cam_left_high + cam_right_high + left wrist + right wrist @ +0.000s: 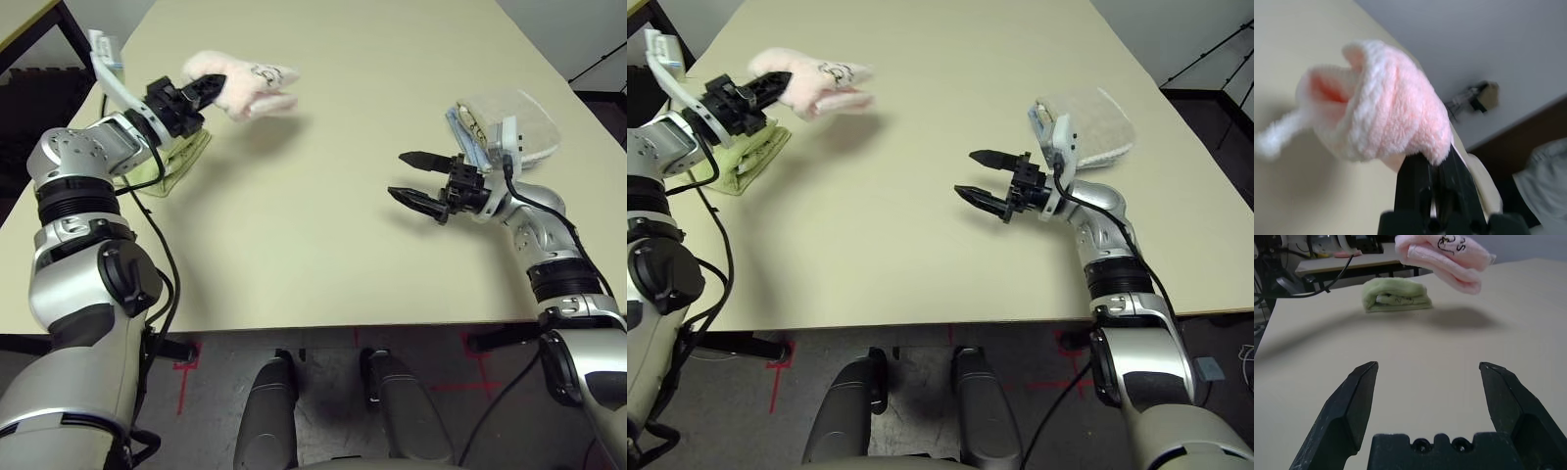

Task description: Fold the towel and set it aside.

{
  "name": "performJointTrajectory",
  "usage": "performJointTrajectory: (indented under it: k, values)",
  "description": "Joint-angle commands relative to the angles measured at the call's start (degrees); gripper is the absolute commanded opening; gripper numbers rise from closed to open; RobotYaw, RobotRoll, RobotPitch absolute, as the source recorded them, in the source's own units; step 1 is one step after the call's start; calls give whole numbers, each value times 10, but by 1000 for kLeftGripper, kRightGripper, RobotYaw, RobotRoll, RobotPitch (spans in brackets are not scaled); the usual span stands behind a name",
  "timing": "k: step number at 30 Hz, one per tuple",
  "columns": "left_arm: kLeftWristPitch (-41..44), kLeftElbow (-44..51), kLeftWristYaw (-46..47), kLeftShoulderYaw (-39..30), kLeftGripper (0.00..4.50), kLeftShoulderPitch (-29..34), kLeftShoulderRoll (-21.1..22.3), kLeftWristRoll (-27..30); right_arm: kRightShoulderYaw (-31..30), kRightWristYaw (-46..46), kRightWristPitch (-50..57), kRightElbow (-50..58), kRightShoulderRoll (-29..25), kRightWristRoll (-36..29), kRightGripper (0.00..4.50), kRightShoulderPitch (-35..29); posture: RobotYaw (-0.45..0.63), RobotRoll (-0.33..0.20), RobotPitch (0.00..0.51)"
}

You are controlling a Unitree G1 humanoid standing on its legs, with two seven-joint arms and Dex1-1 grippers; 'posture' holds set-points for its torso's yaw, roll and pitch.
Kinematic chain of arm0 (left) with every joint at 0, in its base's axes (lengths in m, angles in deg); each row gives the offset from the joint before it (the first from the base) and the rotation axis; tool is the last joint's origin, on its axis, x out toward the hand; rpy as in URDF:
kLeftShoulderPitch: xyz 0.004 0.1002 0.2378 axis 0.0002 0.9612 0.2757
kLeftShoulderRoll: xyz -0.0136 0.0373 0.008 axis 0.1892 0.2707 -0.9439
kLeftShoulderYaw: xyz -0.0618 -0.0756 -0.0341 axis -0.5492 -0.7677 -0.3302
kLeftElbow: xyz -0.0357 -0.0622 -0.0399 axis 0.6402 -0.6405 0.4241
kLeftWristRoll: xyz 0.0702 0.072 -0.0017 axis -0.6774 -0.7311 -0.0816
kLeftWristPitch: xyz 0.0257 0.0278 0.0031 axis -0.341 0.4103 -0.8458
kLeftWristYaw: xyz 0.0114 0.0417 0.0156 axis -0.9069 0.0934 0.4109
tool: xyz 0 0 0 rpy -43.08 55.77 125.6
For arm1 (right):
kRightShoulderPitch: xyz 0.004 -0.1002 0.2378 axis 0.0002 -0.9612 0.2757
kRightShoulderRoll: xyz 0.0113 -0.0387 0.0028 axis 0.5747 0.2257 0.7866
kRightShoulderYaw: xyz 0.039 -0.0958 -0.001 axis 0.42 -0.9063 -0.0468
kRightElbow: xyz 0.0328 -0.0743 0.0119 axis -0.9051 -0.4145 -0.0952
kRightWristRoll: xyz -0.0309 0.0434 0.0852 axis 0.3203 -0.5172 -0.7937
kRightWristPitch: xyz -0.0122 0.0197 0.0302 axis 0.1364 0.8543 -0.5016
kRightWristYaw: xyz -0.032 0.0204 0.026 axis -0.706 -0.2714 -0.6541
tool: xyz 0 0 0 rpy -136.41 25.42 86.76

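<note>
The cream table [323, 225] runs from about two-thirds of the way down to the top of the frame. In the upper left, my left gripper [211, 88] is clamped on the folded pink towel [253, 86], which hangs in the air clear of the surface, above and just beside a light green folded towel [1396, 294]. At centre right, my right gripper [413, 178] hovers with its 2 fingers spread wide, holding nothing. A pale folded towel [1087, 122] lies behind that arm.

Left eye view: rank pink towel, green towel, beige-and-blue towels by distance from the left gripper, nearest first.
1. Pink towel: clamped in the left gripper, above the table.
2. Green towel: lying just beneath that arm.
3. Beige-and-blue towels: across the table, behind the right gripper.
</note>
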Motion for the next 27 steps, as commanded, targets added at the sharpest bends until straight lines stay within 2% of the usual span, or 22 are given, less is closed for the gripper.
performJointTrajectory:
  k: [1,7,14,18,27]
  values:
    - [-62,-43,11,-4,48,-25,21,-10,5,-4,10,11,4,-8,4500,2,36,0,188]
    - [-183,-113,33,-6,48,-47,50,-25,2,-8,23,36,8,-12,4500,-8,23,0,190]
    - [-253,-151,52,7,48,-36,81,-55,5,-11,38,65,1,-17,4500,-27,13,0,186]
    - [-258,-159,58,3,48,-27,92,-59,5,-12,40,71,-1,-17,4500,-34,11,0,186]
    - [-210,-151,43,-15,48,-23,92,-41,3,-8,34,62,-2,-14,4500,-35,20,0,185]
